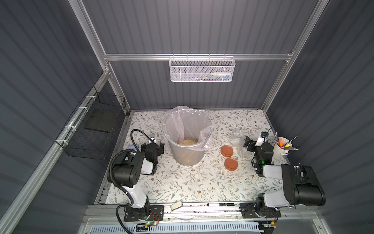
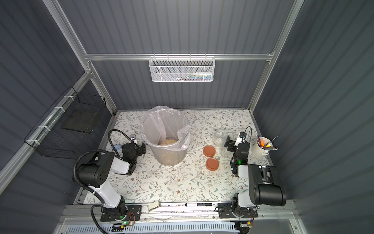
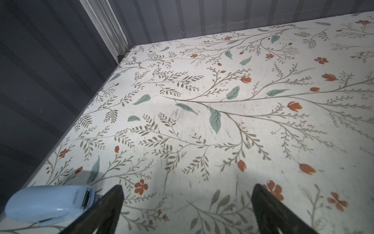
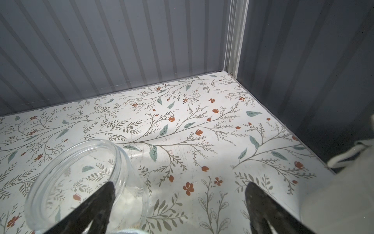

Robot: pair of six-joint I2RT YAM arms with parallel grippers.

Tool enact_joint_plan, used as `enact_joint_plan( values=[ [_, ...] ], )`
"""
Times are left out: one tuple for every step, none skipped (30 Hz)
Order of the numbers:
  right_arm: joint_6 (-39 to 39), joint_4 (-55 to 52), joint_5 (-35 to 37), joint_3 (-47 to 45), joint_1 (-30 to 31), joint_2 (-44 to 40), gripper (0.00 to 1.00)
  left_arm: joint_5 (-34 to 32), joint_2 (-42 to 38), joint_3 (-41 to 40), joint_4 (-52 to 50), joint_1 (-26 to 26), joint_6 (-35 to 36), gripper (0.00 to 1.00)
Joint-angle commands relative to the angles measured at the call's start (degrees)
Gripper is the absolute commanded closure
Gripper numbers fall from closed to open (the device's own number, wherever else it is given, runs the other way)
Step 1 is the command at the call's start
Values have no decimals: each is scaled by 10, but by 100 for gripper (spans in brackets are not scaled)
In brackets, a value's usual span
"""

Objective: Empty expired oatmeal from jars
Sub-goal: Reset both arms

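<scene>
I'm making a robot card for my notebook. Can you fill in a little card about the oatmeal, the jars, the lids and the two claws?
oatmeal: pale pile at the bottom of the plastic-lined bin
jars: two, clear glass, lids off, look nearly empty
lids: two, orange, lying flat between bin and jars
left claw: open, holding nothing
right claw: open, holding nothing, right beside a jar

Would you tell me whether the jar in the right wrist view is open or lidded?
Open: the jar has a bare glass mouth; both orange lids lie apart.
</scene>
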Motion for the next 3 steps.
enact_joint_plan(
  values=[
    [-7,-6,-3,7,5,8,1,8,-12,14,-5,5,-10,0],
    [-7,-6,-4,6,5,6,1,10,-12,14,-6,5,-11,0],
    [-7,-1,-4,4,5,5,1,9,-13,13,-6,5,-11,0]
  ],
)
